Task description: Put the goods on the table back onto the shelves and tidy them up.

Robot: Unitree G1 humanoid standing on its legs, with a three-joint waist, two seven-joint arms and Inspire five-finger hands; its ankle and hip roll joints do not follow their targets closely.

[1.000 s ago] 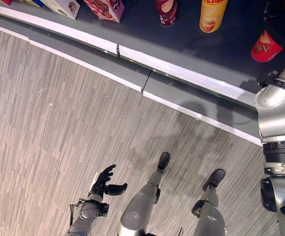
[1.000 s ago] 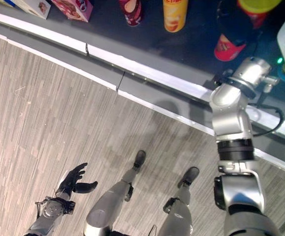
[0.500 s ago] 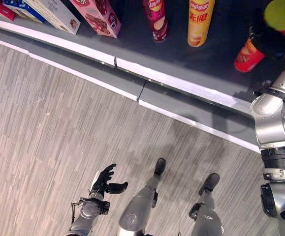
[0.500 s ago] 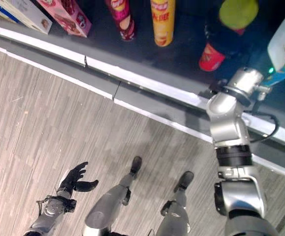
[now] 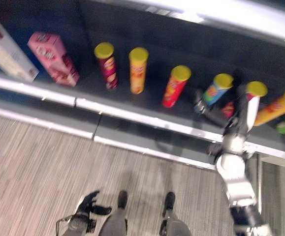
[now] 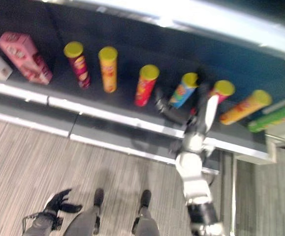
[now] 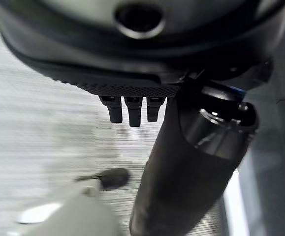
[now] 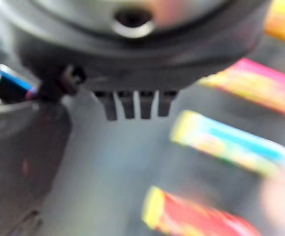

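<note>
A row of yellow-lidded snack cans stands on the dark shelf: maroon, orange, red, blue and another red one. My right hand reaches onto the shelf between the blue can and that red can. Its thumb is spread toward the blue can and its fingers are straight, with nothing in them. Past them lie the blue can and a red can. My left hand hangs open low over the floor.
A pink box and a white box stand at the shelf's left end. An orange can and a green can stand at the right end. A grey plinth with a white edge runs below the shelf; wood-pattern floor in front.
The camera has swung up to show the whole shelf. My right hand, earlier curled round a red can, now has straight fingers beside the cans. The left hand hangs as before.
</note>
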